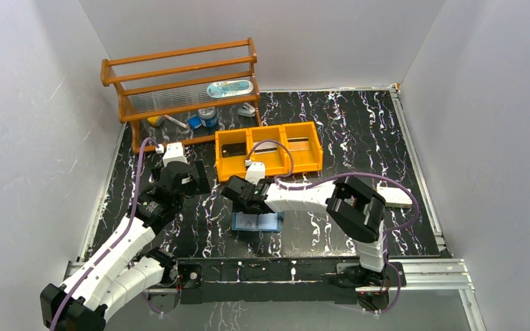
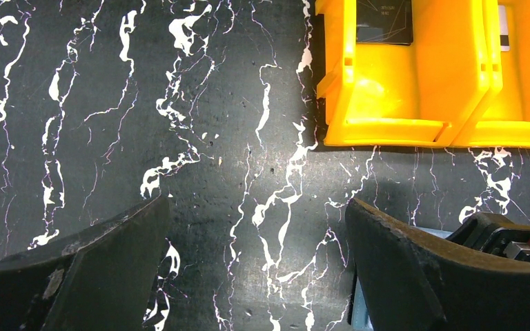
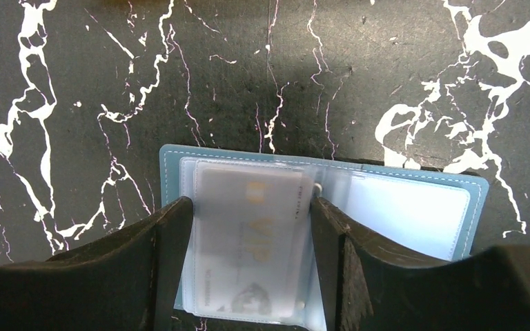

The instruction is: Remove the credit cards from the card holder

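– On the table, near the front middle: card holder, light blue, lying open and flat. Confirm?
– Confirmed. Right wrist view shows clear pockets facing up. Pale card sits in the pocket on the left of that view, faint gold lettering on it.
– Right fingers?
– Parted, medium gap, one on each side of the pale card, tips down at the pocket's edges. Card lies flat in its sleeve. Can't tell whether the pads actually press its edges.
– Left fingers?
– Spread wide, only bare black marble-pattern table between them. They hang near the front left corner of the orange tray.
– Tray contents?
– Three compartments. Dark card flat in the left one. Second card in the right one, dark with a light stripe, details too small.
– Tray versus holder?
– Tray is behind the holder, apart from it. In the top view the right arm's wrist sits between them.
– Anything else?
– Wooden rack in the back left corner, small items on and under it, too small to name. White box right of the right arm, partly hidden by it.
– Left arm?
– Reaches in from the left, fingers left of the holder, not touching it.
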{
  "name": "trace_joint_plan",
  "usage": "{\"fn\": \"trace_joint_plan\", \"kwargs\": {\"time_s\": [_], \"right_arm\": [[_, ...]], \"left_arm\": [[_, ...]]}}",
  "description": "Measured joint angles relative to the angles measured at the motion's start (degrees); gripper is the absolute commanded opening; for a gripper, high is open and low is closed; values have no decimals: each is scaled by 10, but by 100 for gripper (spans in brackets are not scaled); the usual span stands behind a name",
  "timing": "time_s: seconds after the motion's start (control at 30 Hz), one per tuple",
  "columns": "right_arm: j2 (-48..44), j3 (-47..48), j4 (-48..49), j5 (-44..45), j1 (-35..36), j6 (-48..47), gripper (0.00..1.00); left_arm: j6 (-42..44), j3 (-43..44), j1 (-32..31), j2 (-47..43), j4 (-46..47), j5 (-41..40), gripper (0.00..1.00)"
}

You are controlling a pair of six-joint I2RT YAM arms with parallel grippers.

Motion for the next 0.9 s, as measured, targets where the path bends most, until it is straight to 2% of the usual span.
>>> {"fn": "trace_joint_plan", "kwargs": {"time_s": [0.3,0.57,0.77,0.9], "right_arm": [[-19,-43,58,-7,0,-3,61],[-66,-129,179,-58,-12,-3,61],[-96,-198,281,-121,-42,6,61],[-107,-237,347,-152,-55,22,61]], "left_arm": [[0,0,0,0,0,1,98],[0,0,0,4,1,33,98],[-23,-14,0,4,11,152,89],[-41,-30,0,15,26,242,77]]}}
